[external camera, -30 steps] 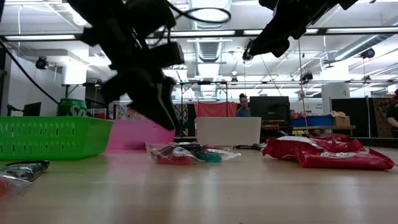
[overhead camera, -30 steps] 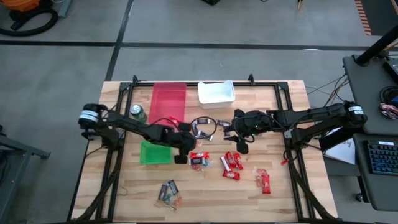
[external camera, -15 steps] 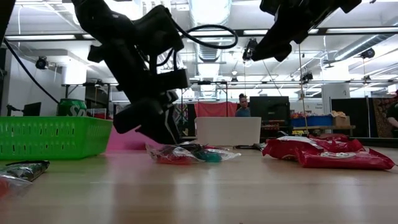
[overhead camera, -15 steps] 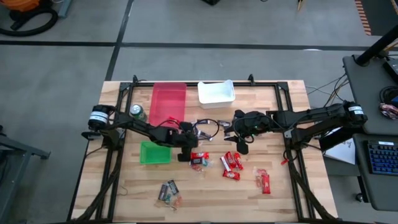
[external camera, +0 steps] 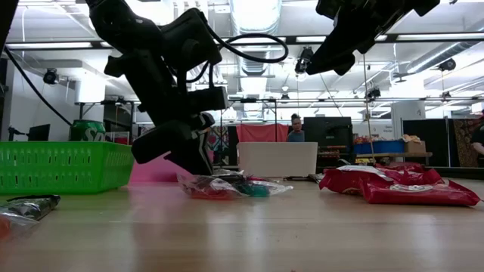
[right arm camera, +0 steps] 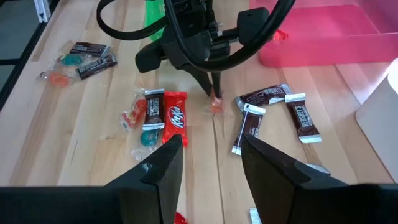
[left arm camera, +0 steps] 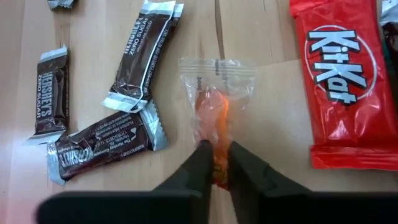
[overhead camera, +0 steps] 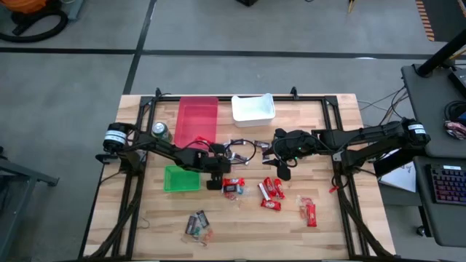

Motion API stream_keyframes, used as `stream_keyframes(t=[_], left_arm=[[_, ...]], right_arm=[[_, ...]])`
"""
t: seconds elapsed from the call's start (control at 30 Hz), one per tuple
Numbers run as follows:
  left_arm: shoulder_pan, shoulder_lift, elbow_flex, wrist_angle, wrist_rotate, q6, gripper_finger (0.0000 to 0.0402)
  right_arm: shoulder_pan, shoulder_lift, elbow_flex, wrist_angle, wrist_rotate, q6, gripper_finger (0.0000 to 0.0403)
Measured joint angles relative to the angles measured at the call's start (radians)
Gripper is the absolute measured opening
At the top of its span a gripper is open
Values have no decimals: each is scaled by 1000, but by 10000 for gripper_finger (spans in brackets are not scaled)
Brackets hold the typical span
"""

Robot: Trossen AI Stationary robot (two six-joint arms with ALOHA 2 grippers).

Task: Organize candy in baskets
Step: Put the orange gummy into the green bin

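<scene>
- My left hand (left arm camera: 215,163) is pinched shut on an orange sweet in a clear wrapper (left arm camera: 214,109); the fingertips (left arm camera: 200,155) close on the sweet's near end, and the wrapper lies flat on the tabletop (left arm camera: 261,37).
- Just beside that sweet, seen past my left fingers, lie three dark mini bars (left arm camera: 102,144), one of them touching another at its end, and a red bar (left arm camera: 343,87) on the other side.
- From above, my left hand (overhead camera: 214,176) sits near the middle of the tabletop (overhead camera: 342,218), between the green basket (overhead camera: 180,179) and a small cluster of candy (overhead camera: 233,188).
- My right hand (right arm camera: 211,155) hovers above the tabletop with its fingers moderately apart and nothing between them; it is well clear of the candy below.
- More red bars (overhead camera: 271,191) lie near my right hand, and a further one (overhead camera: 309,212) lies apart toward the near edge.
- A separate group of mixed sweets (overhead camera: 198,224) lies near the front edge.
- Farther back stand the red basket (overhead camera: 197,120) and the white basket (overhead camera: 253,109), side by side.
- A green can (overhead camera: 160,132) stands just beside the red basket.
</scene>
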Motion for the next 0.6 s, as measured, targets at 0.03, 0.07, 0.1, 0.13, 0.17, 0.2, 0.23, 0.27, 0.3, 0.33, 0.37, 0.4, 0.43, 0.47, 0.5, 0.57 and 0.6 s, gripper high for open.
stream_keyframes(t=[0.03, 0.07, 0.1, 0.13, 0.17, 0.2, 0.23, 0.27, 0.3, 0.33, 0.37, 0.4, 0.43, 0.47, 0.5, 0.57, 0.6], left_arm=[[0, -3, 0, -1, 0, 0, 6], [-1, -8, 0, -7, 0, 0, 7], [-3, -14, -1, -14, 1, -1, 9], [-5, -26, -2, -24, 2, 0, 9], [-7, -42, -2, -36, 4, -1, 8], [-10, -63, -2, -46, 8, -2, 5], [-13, -87, -2, -58, 8, -6, 3], [-16, -115, -2, -79, 9, -15, 2], [-19, -144, 0, -106, 9, -29, 2], [-22, -176, 6, -142, 11, -43, 2], [-27, -211, 12, -175, 26, -57, 1], [-31, -246, 20, -213, 46, -75, 1], [-35, -284, 28, -253, 69, -97, 1], [-38, -315, 36, -294, 97, -126, 1], [-40, -348, 45, -340, 123, -166, 1], [-44, -403, 62, -445, 175, -263, 0], [-47, -429, 69, -490, 196, -311, 0]], right_arm=[[0, 0, 0, 0, 0, 1, 155], [0, 0, -1, 1, 0, 1, 155], [0, 0, -2, 1, 0, 6, 155], [0, 0, -4, 0, 0, 11, 155], [0, 0, -4, -1, 0, 12, 155], [0, 0, -5, 0, 0, 12, 155], [0, 0, -5, 0, 0, 12, 155], [0, 0, -6, 0, 0, 15, 155], [0, 0, -6, 0, 0, 16, 155], [0, 0, -7, 0, 0, 16, 155], [0, 0, -7, 0, 0, 16, 155], [0, 0, -7, 0, 1, 16, 155], [0, 0, -7, 1, 1, 16, 155], [0, 0, -7, 3, 1, 16, 155], [0, 0, -7, 4, 1, 16, 155], [0, 0, -8, 18, 1, 16, 155], [0, 0, -9, 29, 1, 16, 155]])
